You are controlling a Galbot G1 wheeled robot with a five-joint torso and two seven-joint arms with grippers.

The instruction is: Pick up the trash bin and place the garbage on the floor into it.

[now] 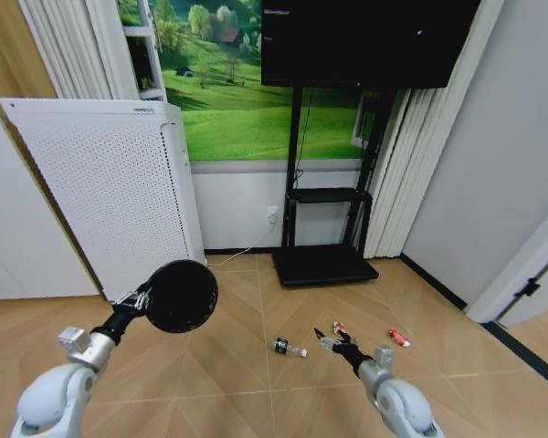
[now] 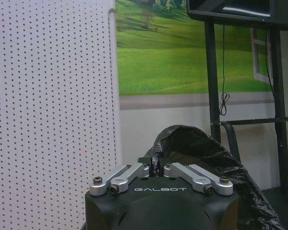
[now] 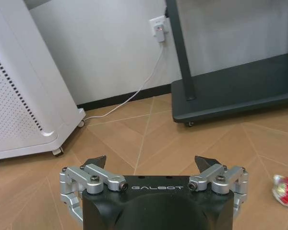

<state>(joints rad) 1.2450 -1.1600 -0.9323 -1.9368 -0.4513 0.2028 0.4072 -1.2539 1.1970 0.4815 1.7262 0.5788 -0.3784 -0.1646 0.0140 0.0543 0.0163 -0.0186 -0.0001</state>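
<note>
Left gripper [image 1: 144, 298] is clamped tight on the rim of the trash bin [image 1: 182, 296], holding it up off the floor [image 1: 228, 383] out on the robot's left. Right gripper [image 1: 330, 343] is spread wide with nothing in it, hanging low near the litter. So the pickup looks done, but the garbage isn't: a small clear bottle [image 1: 289, 348] and two red-and-white wrappers [image 1: 399, 338] sit on the chevron wood flooring. Behind that are a black TV stand [image 1: 323, 265], a white perforated panel [image 1: 110, 201] and a green meadow mural [image 1: 247, 100].
</note>
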